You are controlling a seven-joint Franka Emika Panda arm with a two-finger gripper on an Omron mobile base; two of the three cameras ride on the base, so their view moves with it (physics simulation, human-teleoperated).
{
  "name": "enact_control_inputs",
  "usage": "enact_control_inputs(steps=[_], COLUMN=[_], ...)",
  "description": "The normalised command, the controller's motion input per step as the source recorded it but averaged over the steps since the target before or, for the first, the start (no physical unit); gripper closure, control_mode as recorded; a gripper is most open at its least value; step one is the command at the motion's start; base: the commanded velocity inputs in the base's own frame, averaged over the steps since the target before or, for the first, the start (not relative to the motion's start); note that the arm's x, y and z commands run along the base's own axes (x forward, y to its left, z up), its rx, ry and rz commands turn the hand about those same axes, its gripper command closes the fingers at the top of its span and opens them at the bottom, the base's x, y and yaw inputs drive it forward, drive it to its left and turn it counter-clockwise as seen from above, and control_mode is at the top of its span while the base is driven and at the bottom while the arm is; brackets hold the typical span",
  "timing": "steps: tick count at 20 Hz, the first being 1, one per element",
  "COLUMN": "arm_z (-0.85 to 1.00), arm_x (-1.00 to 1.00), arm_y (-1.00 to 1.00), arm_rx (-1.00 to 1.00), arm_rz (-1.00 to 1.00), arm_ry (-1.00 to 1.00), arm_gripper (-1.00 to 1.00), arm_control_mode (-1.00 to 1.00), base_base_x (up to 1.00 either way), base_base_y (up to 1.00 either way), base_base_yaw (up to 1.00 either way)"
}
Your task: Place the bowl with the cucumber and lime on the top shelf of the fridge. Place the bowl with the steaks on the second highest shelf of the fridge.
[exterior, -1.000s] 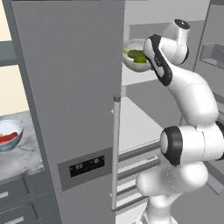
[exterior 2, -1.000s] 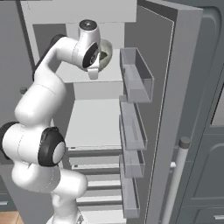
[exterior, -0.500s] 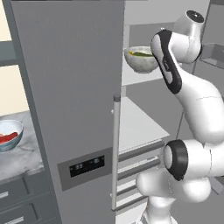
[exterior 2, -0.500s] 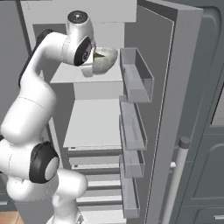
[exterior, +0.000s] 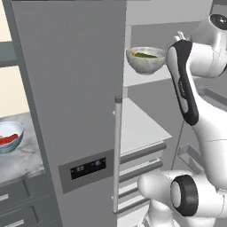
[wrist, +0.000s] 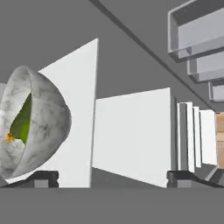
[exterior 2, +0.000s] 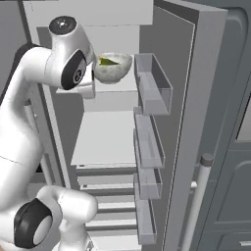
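Claw [wrist: 111,179] fingers spread apart, empty; marble bowl [wrist: 33,124] with cucumber and lime sits on top fridge shelf [wrist: 83,113] just beside one fingertip

The vegetable bowl [exterior: 145,60] sits on the fridge's top shelf [exterior 2: 115,87] (door bins [exterior 2: 153,89] right).

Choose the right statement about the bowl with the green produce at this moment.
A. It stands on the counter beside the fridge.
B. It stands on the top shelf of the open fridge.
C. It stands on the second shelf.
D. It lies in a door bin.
B: the marble bowl with green produce stands on the top shelf of the fridge, and the gripper has its fingertips wide apart, clear of it.
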Motion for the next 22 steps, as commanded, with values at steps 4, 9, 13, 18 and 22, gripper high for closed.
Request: enact_control_inputs(steps=[4, 9, 13, 18, 22], arm_z=[-1.0, -0.8, -0.11, 0.0, 0.0], arm_x=[-1.0, -0.76, -0.25, 0.0, 0.0], arm_y=[0.0, 0.13, 0.05, 0.0, 0.0], arm_rx=[-0.41, -0.32, -0.04, 0.0, 0.0], arm_rz=[0.07, 0.33, 0.1, 0.0, 0.0], arm_ry=[0.26, 0.12, 0.0, 0.0, 0.0], arm_gripper=[-1.0, -1.0, -1.0, -1.0, -1.0], arm_control_mode=[-1.0, -1.0, 1.0, 1.0, 1.0], base_base_x=[0.0, 0.0, -0.75, -0.85, -0.06], base_base_y=[0.0, 0.0, 0.06, 0.86, 1.0], base_base_yaw=[0.0, 0.0, 0.34, 0.45, 0.13])
